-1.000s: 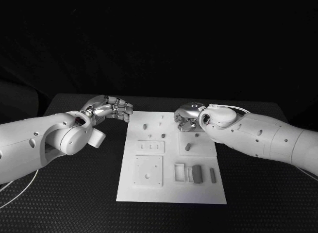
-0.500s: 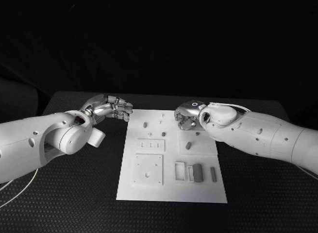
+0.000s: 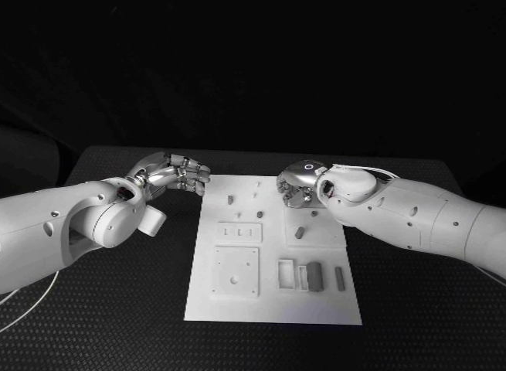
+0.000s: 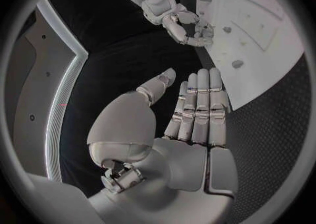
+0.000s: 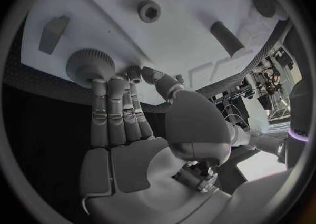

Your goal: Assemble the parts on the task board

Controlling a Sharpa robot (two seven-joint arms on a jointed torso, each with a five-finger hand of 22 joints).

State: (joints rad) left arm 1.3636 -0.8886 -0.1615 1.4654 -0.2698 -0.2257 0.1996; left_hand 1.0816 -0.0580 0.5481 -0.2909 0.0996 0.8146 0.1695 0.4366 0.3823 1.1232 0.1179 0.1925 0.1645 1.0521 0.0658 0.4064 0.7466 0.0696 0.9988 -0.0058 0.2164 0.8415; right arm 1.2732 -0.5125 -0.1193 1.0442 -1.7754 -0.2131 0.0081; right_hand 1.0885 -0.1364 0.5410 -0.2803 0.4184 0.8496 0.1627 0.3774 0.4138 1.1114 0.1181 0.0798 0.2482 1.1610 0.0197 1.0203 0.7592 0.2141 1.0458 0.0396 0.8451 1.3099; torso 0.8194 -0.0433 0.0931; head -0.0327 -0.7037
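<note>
Almost nothing moves in the last second: both arms stay where they were, and the parts on the task board point(image 3: 273, 301) lie in the same places. For you this means the assembly is paused at a contact, not advancing; I judge that the right hand is busy with one part at the far end of the board and has not finished with it.

Your right hand point(image 3: 298, 185) is over the far right corner of the board, palm toward the table. In the right wrist view its fingers point(image 5: 110, 109) are stretched forward side by side, and their tips touch the round ridged part point(image 5: 91, 67) standing near the board's edge; the thumb comes close beside a smaller knob point(image 5: 134, 71). Whether the part is really pinched or only touched, I cannot tell, the tips cover the contact.

Your left hand point(image 3: 176, 173) hovers over the black table point(image 3: 119, 309), just beside the far left edge of the board. It holds nothing: in the left wrist view the fingers point(image 4: 200, 109) are straight and together, the thumb apart.

The other parts wait: a short dark cylinder point(image 3: 300, 231) lies in the middle right, and long grey bars point(image 3: 313, 275) lie near the front right.
</note>
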